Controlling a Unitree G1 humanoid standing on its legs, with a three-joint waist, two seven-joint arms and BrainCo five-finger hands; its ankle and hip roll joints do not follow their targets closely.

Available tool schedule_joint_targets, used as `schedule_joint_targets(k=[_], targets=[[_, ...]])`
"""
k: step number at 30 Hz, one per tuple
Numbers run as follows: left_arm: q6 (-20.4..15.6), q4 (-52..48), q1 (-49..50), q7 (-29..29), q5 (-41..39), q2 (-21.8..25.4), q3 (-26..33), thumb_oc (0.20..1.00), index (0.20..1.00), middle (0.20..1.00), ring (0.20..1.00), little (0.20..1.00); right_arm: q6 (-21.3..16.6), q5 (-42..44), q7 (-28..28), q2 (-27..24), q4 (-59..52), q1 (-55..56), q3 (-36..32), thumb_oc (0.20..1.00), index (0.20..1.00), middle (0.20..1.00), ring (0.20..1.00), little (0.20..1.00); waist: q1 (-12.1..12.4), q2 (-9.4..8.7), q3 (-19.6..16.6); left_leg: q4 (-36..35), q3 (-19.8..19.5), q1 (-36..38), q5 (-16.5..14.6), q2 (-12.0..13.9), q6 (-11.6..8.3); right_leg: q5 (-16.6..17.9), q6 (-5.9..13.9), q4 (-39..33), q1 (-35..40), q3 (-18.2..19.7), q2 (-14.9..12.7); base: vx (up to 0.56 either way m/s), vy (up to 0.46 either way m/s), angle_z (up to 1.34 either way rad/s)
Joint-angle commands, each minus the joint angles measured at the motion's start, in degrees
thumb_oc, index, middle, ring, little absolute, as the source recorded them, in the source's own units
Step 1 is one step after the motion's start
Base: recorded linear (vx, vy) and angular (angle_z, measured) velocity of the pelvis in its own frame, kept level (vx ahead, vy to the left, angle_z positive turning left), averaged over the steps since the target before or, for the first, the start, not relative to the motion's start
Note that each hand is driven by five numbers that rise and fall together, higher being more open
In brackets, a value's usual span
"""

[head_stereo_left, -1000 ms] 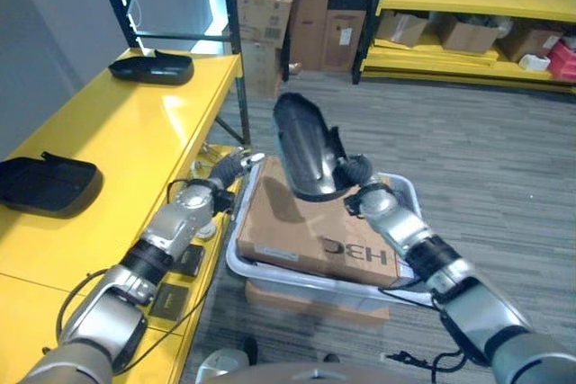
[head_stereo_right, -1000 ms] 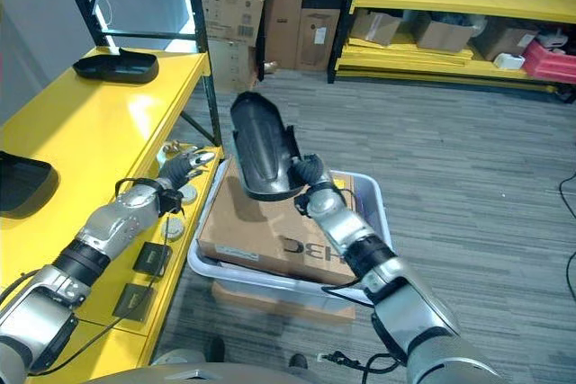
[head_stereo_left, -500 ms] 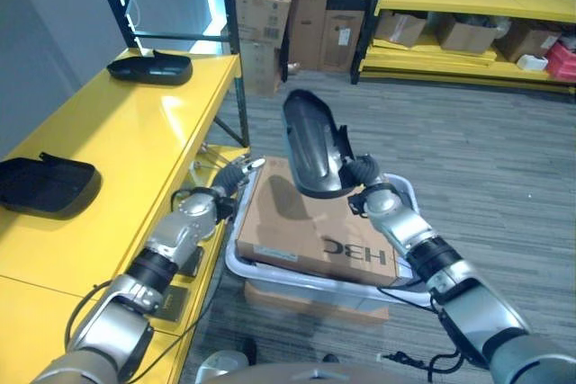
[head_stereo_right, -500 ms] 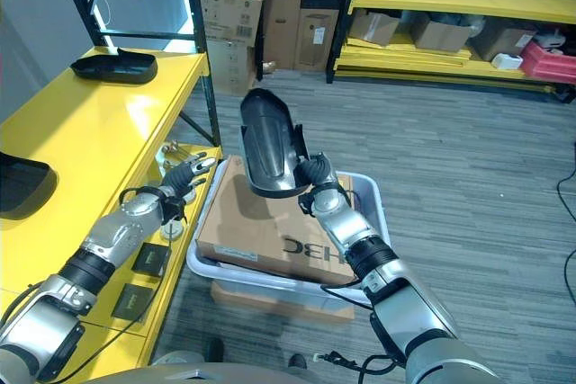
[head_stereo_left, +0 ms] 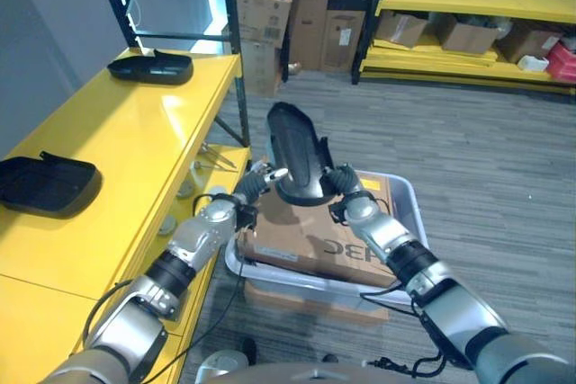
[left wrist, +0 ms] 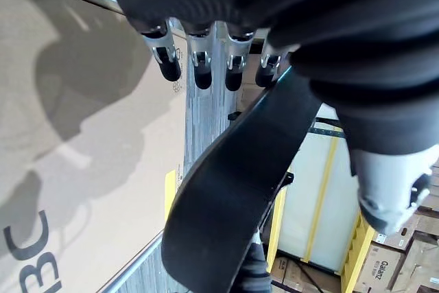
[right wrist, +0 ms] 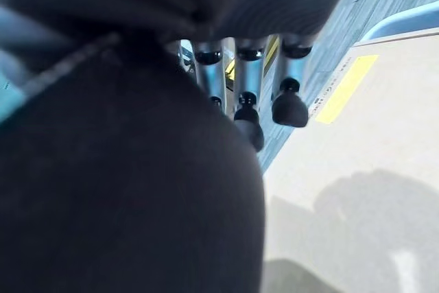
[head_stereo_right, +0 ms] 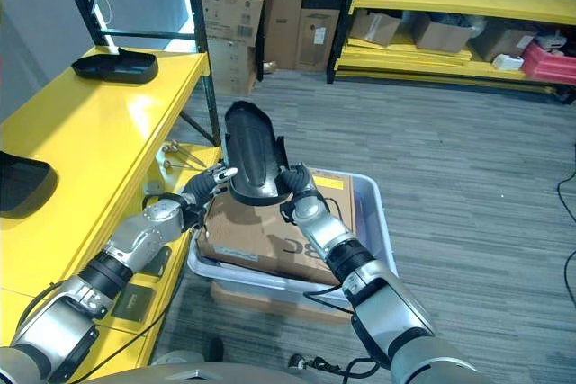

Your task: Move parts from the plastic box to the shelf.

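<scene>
Black moulded part (head_stereo_left: 295, 152) stands upright above the cardboard box (head_stereo_left: 317, 240) in the plastic box (head_stereo_left: 407, 200), the right robot hand (head_stereo_left: 345, 203) curled round it. Left robot hand (head_stereo_left: 245, 196), fingers straight, touches its edge: a handover seems underway, then a carry to the yellow shelf (head_stereo_left: 117, 141).

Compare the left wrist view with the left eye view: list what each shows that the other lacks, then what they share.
Left wrist view alone: the underside of the left hand's fingers, straight above the cardboard.

Left eye view alone: the plastic box rim, the yellow shelf with two more black parts on it, and stacked cartons behind.

Both: the black part, the right hand gripping it, the left hand reaching to it, and the cardboard box below.
</scene>
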Motion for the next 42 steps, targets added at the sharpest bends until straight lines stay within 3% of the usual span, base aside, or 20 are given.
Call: schedule_joint_targets(k=[1,17,18,19,20,34,42], targets=[[-2.74,4.82,-7.35,-1.17,-1.09,-3.55,-4.07,1.0,1.0,1.0,1.0,1.0,-3.07,-0.92,0.66,1.11,1.4,-7.71,2.59,0.2,0.2,0.2,0.2,0.2,2.14,-0.25,-3.85,4.14,0.54,-0.38,-7.1,-0.19,-0.24,-3.83,3.47,3.14,-1.5,-2.8,-0.43,0.0,0.0,0.0],[-1.42,2.01,-6.95,-1.56,2.82,-4.86,-8.01,1.0,1.0,1.0,1.0,1.0,-2.21,-5.09,4.51,6.37,-0.91,-6.77,8.37,0.2,0.2,0.2,0.2,0.2,2.87,-0.02,-3.72,4.41,-0.11,-0.55,-7.22,-0.54,-0.23,-4.05,3.35,3.14,-1.28,-3.24,-0.55,0.0,0.0,0.0],[-1.58,1.95,-6.94,-1.85,3.38,-4.83,-8.08,0.915,0.915,0.915,0.915,0.915,-2.01,-5.2,4.56,6.49,-1.07,-6.77,8.5,0.2,0.2,0.2,0.2,0.2,2.88,0.0,-3.72,4.4,-0.13,-0.54,-7.21,-0.56,-0.23,-4.07,3.33,3.15,-1.26,-3.26,-0.55,0.0,0.0,0.0],[-2.0,1.67,-6.86,-2.12,4.18,-4.64,-8.23,0.448,0.448,0.448,0.448,0.448,-1.78,-5.33,4.46,6.54,-1.42,-6.58,8.68,0.2,0.2,0.2,0.2,0.2,2.92,0.01,-3.67,4.44,-0.12,-0.53,-7.23,-0.57,-0.22,-4.11,3.31,3.18,-1.22,-3.3,-0.54,0.0,0.0,0.0],[-2.5,1.42,-6.92,-2.26,4.99,-4.48,-8.38,0.2,0.2,0.2,0.2,0.2,-1.58,-5.26,4.38,6.51,-1.58,-6.57,8.77,0.2,0.2,0.2,0.2,0.2,2.94,0.0,-3.64,4.45,-0.14,-0.54,-7.22,-0.58,-0.22,-4.13,3.3,3.18,-1.18,-3.32,-0.53,0.0,0.0,0.0],[-4.11,-0.71,-7.14,-1.17,7.91,-2.88,-8.93,0.2,0.2,0.2,0.2,0.2,-1.2,-3.26,4.06,6.06,-1.85,-5.87,9.14,0.2,0.2,0.2,0.2,0.2,3.01,-0.02,-3.31,4.27,-0.45,-0.21,-7.11,-0.68,-0.25,-4.37,3.15,3.35,-0.84,-3.26,-0.3,0.0,0.0,0.0],[-7.28,-2.83,-6.65,0.76,5.52,-3.11,-8.24,0.2,0.2,0.2,0.2,0.2,-0.95,8.57,5.01,8.12,-2.76,-4.16,7.71,0.2,0.2,0.2,0.2,0.2,3.2,-0.08,-2.68,4.1,-0.73,0.09,-6.9,-0.64,-0.37,-4.25,3.04,3.37,-0.5,-3.62,-0.36,0.0,0.0,0.0]])
